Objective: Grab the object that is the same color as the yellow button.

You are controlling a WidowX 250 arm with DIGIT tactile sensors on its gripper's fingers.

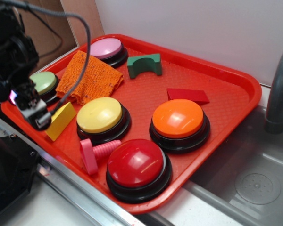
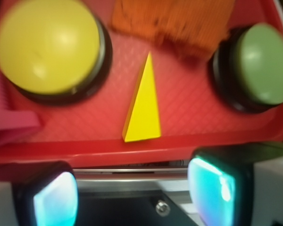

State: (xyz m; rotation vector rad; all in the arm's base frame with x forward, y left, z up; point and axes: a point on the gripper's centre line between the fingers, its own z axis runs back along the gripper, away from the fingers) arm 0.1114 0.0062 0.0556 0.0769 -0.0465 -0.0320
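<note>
The object, a small bright yellow wedge [image 1: 60, 120] [image 2: 144, 104], lies on the red tray [image 1: 217, 75] near its left front rim, between the yellow button [image 1: 100, 115] [image 2: 47, 44] and a light green button [image 1: 43, 83] [image 2: 264, 63]. My gripper [image 1: 35, 113] [image 2: 134, 195] hovers at the tray's left rim, just outside the wedge. Its jaws stand wide apart with nothing between them. In the wrist view the wedge sits just beyond the rim, centred between my fingertips [image 2: 212, 188].
On the tray also sit an orange cloth [image 1: 92, 77], a pink button [image 1: 106, 48], a green arch block [image 1: 145, 65], a flat red wedge [image 1: 187, 95], an orange button [image 1: 178, 118], a red button [image 1: 137, 164] and a pink screw [image 1: 96, 153]. A sink [image 1: 254, 183] with faucet [image 1: 279, 89] lies right.
</note>
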